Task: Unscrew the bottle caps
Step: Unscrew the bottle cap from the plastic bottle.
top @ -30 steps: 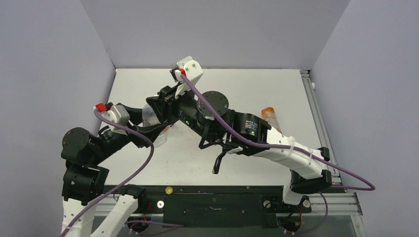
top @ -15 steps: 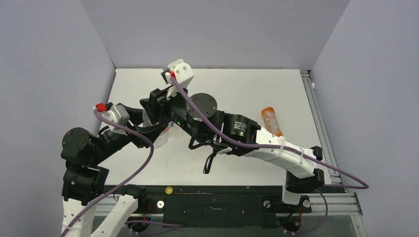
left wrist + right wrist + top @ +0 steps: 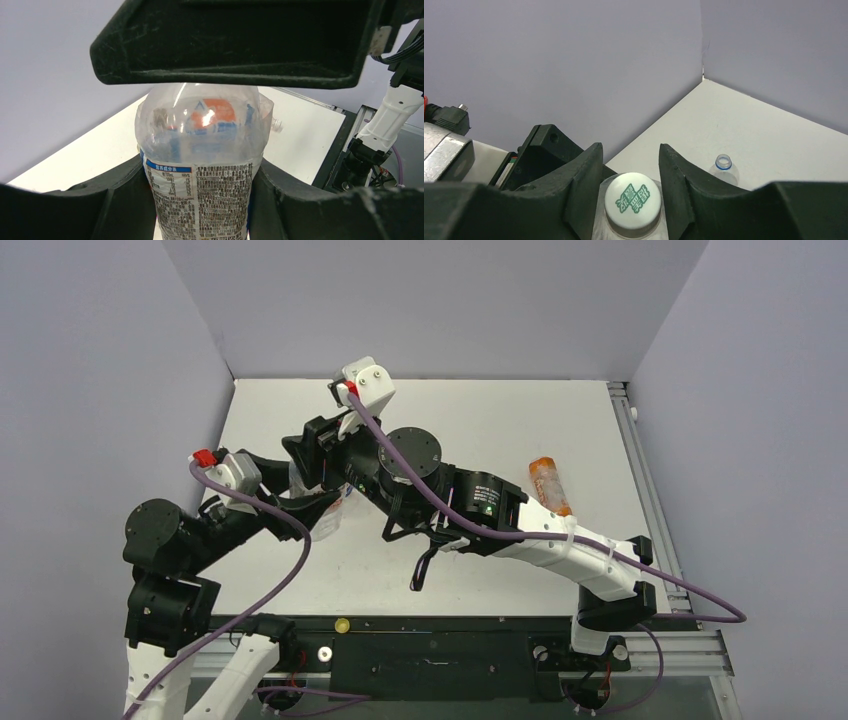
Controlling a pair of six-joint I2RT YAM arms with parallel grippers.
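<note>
A clear water bottle with a white-blue label stands between the fingers of my left gripper, which is shut on its body. The bottle's white cap, printed in green, sits on the neck. My right gripper reaches level to it from the side, one finger close on each side of the cap and a thin gap showing, so it is open. In the top view both grippers meet at the table's left. An orange drink bottle lies on its side at the right.
A clear bottle with a blue neck ring and no cap stands farther back on the white table. Grey walls close in the left, back and right. A small yellow cap rests on the black front rail.
The right arm and wrist have swung a little to the left at the held bottle, uncovering more of the orange bottle. The left arm and its bottle have not moved.
</note>
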